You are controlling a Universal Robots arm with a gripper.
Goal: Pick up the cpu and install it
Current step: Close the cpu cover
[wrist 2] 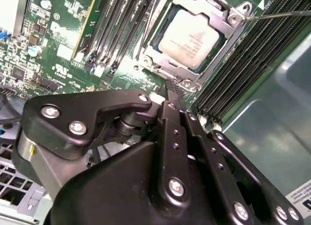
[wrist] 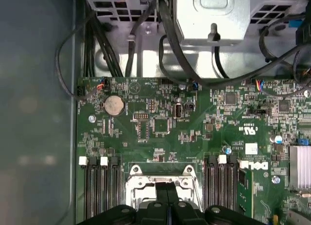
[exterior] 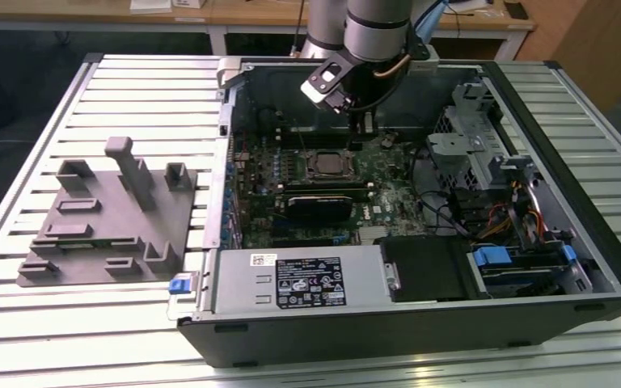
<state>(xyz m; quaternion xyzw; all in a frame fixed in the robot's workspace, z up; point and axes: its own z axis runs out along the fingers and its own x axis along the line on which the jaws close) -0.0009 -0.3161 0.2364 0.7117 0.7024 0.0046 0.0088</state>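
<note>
— Upper centre of the exterior view, what's the gripper (exterior: 362,123) doing?
— I see it above the motherboard (exterior: 289,187), fingers (wrist 2: 176,96) pressed together. Mid-frame beneath it, the cpu (exterior: 327,164) sits in its socket (wrist 2: 232,22).

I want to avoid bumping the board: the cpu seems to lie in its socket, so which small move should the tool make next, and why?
Probably lift the tool straight up a little. The cpu already sits flat inside the socket frame, and the tool, shut and empty, hangs close over that frame's edge.
</note>
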